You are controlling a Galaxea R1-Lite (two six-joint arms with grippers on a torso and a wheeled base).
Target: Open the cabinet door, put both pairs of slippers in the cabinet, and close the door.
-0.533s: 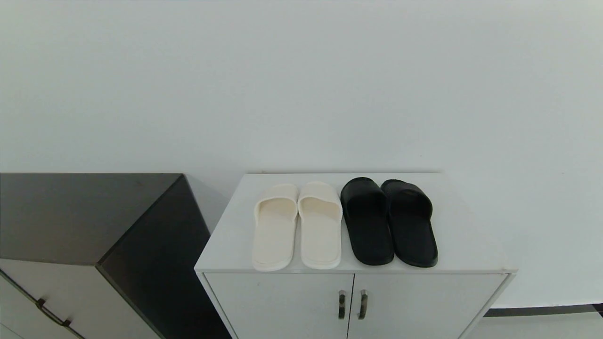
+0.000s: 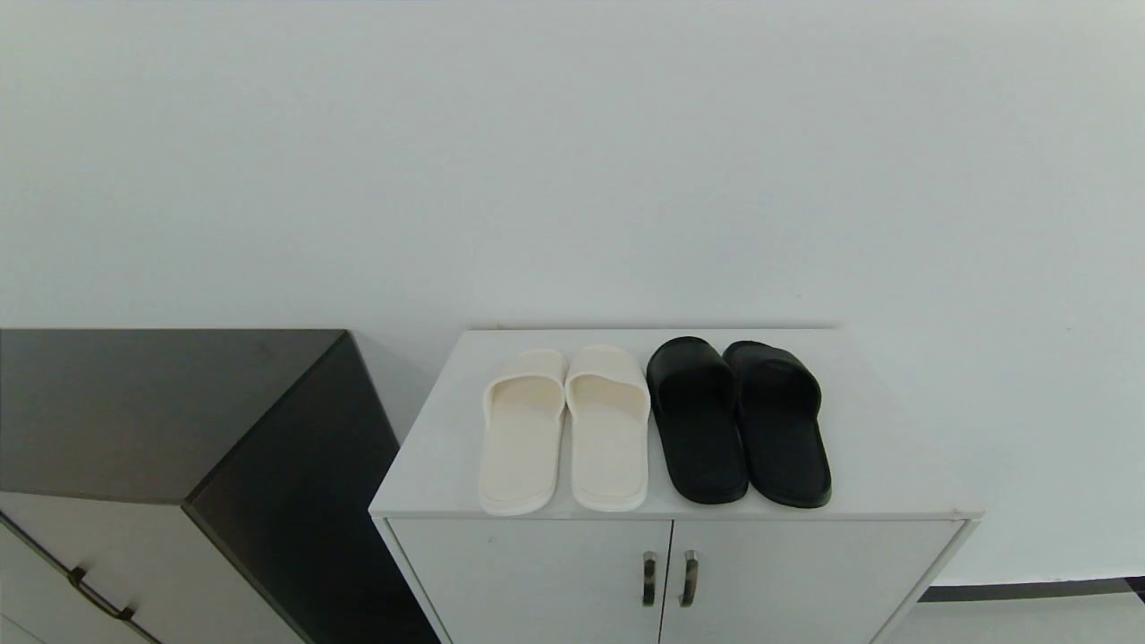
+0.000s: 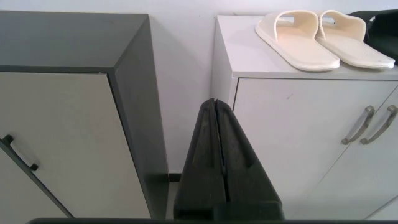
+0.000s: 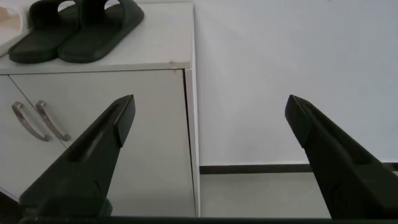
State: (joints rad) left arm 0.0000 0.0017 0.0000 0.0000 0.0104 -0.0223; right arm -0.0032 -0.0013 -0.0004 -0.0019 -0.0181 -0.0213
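Lying lengthwise front-to-back atop white cabinet [image 2: 429, 474], cream slippers [image 2: 564, 429] and black slippers [image 2: 738, 420] point toes at wall, beyond the fingertips. Left gripper [image 3: 215, 109] clenched empty, right gripper [image 4: 210, 102] spread wide, both level.

You've got cream slippers [image 2: 564, 429] and black slippers [image 2: 739, 420] side by side on the white cabinet [image 2: 429, 470], its doors [image 2: 805, 572] both shut.

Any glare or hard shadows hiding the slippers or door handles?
Head view: even light, no glare; white slippers, black slippers, handles all plain. Left wrist view: shut left gripper masks part of the cabinet. Right wrist view: open right gripper clear of the handles.
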